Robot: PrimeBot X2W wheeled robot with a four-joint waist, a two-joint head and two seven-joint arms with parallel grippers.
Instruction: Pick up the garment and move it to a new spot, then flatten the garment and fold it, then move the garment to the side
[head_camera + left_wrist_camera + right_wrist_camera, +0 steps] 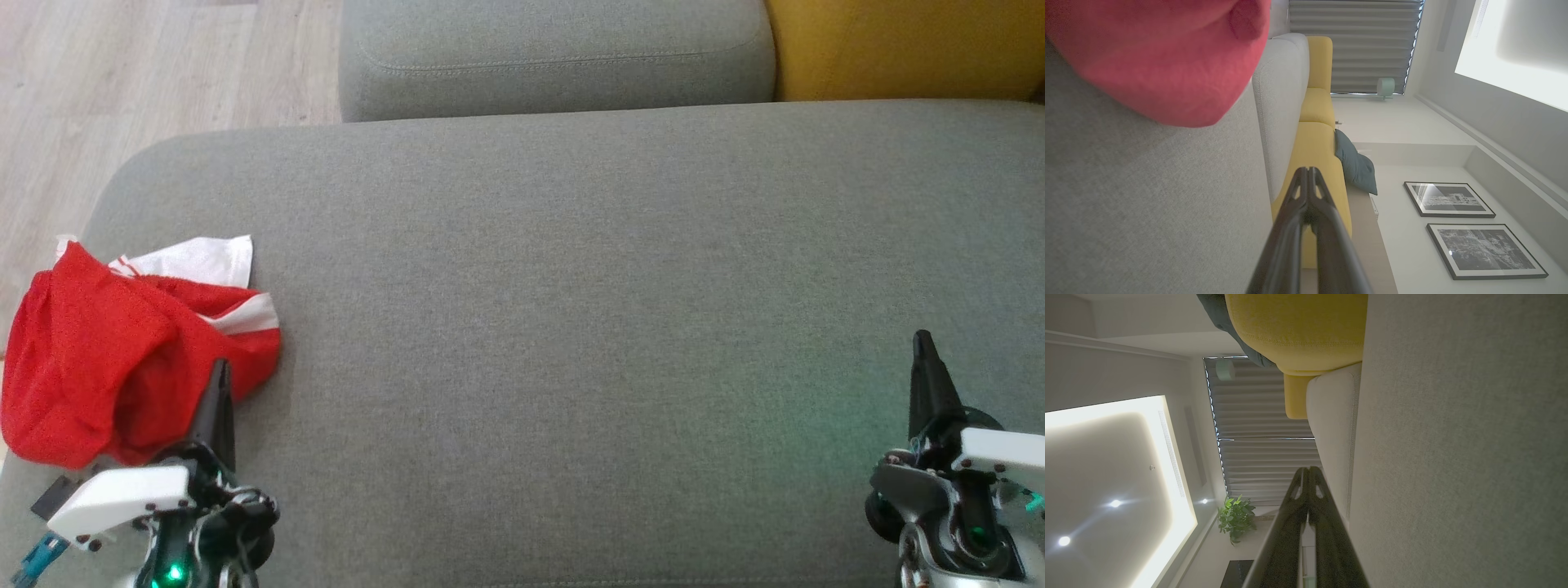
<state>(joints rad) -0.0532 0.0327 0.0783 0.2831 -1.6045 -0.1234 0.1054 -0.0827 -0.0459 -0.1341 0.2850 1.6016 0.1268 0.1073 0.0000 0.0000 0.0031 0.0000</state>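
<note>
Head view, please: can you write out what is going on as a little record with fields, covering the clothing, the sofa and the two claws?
Clothing: red garment with white trim, crumpled in a heap
Place: left end of the grey seat cushion, at its edge
Left arm: left gripper shut, empty, by the heap's near right edge
Right arm: right gripper shut, empty, over the cushion's right end
Behind: grey back cushion, yellow cushion
Floor: pale wood floor, at the left
Task state: nothing lifted or flattened yet
</note>
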